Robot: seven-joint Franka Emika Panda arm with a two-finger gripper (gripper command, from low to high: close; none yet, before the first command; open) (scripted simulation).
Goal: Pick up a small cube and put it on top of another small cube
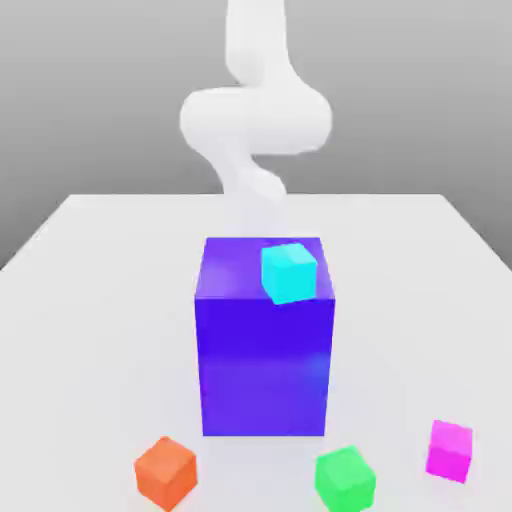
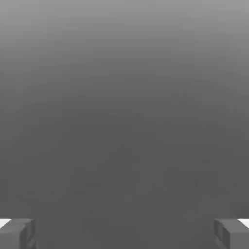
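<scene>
**Magenta cube waited untouched near the bench's front edge**

Magenta cube (image 1: 450, 450) sat near the front right corner of the bench (image 1: 90, 300) in the exterior view, just beside the green cube (image 1: 345, 479), apart from it. It looked light, stiff and smooth-sided; two opposite flat faces seemed the sensible place to take hold. In the hand view the pincer (image 2: 124, 233) stood spread wide, its fingertips (image 2: 17, 233) at opposite sides with nothing between them, holding and touching nothing.
</scene>
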